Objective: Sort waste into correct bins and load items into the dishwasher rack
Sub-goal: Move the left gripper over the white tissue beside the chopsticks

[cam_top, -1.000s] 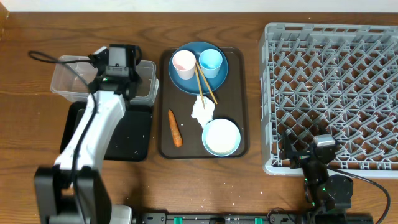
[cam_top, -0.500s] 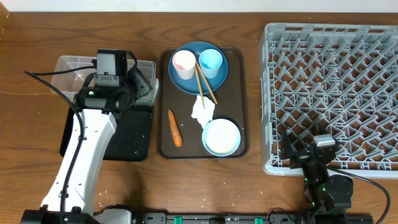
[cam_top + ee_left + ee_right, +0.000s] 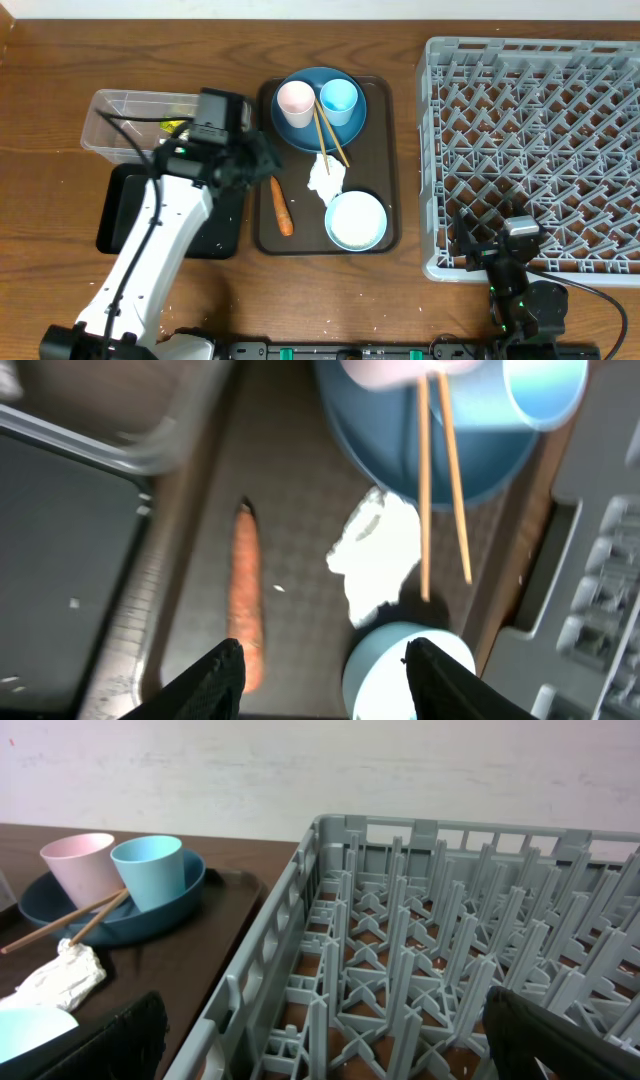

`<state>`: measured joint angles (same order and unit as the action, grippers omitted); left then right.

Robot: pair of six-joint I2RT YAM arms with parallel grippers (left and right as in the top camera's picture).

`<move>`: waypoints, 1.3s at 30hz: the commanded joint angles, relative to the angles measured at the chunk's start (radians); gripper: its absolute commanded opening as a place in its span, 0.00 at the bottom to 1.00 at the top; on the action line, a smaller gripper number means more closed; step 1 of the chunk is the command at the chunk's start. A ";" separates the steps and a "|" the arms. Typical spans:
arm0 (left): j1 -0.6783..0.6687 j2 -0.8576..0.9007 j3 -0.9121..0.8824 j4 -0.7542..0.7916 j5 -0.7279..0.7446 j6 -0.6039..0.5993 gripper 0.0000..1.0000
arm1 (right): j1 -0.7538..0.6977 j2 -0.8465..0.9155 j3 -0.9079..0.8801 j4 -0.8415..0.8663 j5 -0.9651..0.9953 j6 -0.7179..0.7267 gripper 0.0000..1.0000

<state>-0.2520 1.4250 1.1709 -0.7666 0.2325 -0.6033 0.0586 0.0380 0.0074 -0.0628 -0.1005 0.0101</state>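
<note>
Left claw (image 3: 322,665) swung from clear tub (image 3: 100,130) to brown tray (image 3: 262,238) edge; half-open, empty, over carrot (image 3: 245,600). Yellow-green wrapper (image 3: 176,126) lies in tub; carrot likely next. Right claw (image 3: 330,1040) wide open, empty, by rack (image 3: 540,140)

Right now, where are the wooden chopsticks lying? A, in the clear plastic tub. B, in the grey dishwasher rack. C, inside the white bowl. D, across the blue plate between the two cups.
D: the wooden chopsticks lie slanted across the blue plate, passing between the pink cup and the light blue cup, with their lower ends over the crumpled white paper.
</note>
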 commanded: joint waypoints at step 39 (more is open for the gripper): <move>-0.198 0.301 -0.009 0.124 -0.163 0.053 0.56 | 0.005 -0.007 -0.002 -0.003 -0.001 -0.011 0.99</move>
<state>-0.4488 1.7172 1.1709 -0.6476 0.1009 -0.5880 0.0586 0.0380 0.0074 -0.0628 -0.1009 0.0101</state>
